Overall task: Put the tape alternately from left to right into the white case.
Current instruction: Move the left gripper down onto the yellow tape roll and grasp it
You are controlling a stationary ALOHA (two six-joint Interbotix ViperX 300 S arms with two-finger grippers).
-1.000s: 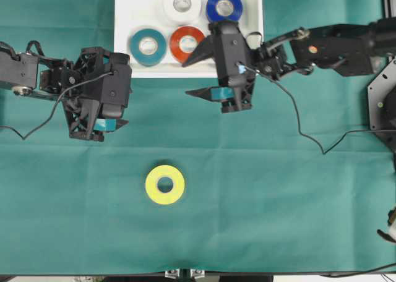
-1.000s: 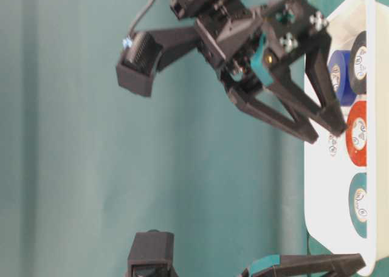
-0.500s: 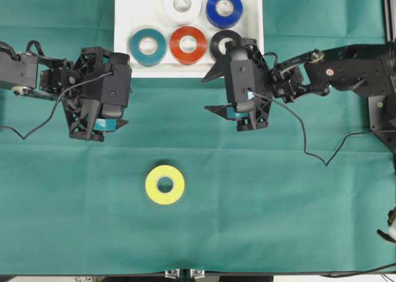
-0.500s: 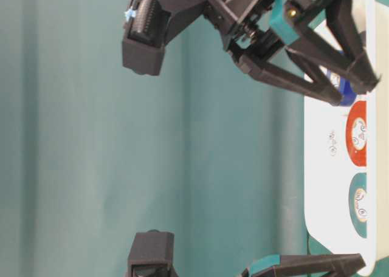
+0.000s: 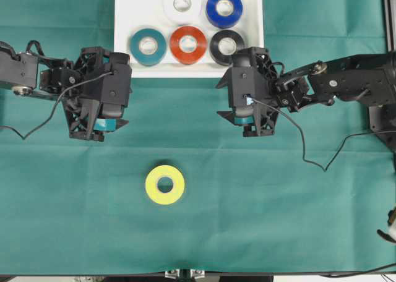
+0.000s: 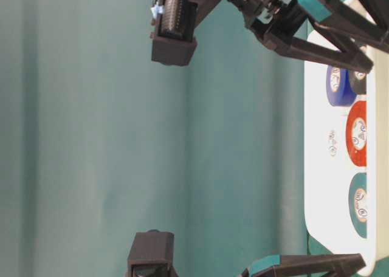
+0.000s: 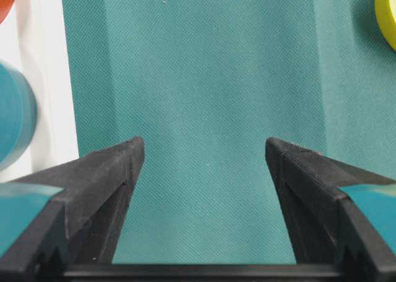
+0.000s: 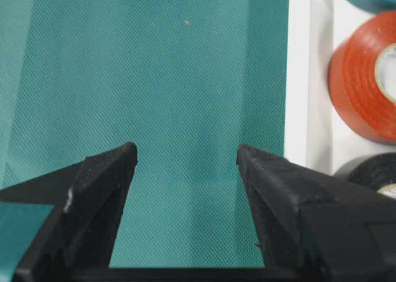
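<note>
The white case (image 5: 124, 10) lies at the top middle and holds several rolls: white tape (image 5: 182, 4), blue tape (image 5: 224, 8), teal tape (image 5: 148, 46), red tape (image 5: 187, 44) and black tape (image 5: 226, 46). Alone on the green cloth lies a yellow tape (image 5: 165, 184), below the case. My left gripper (image 5: 120, 91) hangs open and empty left of the case's front edge; only cloth shows between its fingers (image 7: 203, 143). Just below the black tape, my right gripper (image 5: 218, 99) is open and empty too (image 8: 185, 147), with the case rim (image 8: 297, 78) just behind it.
Green cloth (image 5: 278, 201) covers the whole table. The right arm's black base (image 5: 383, 102) stands at the right edge, with its cable (image 5: 309, 152) trailing over the cloth. The left arm's cable (image 5: 37, 124) loops at the far left.
My right gripper has drawn back from the case, right and toward the front, uncovering the black tape lying in the case. The left arm has not moved.
</note>
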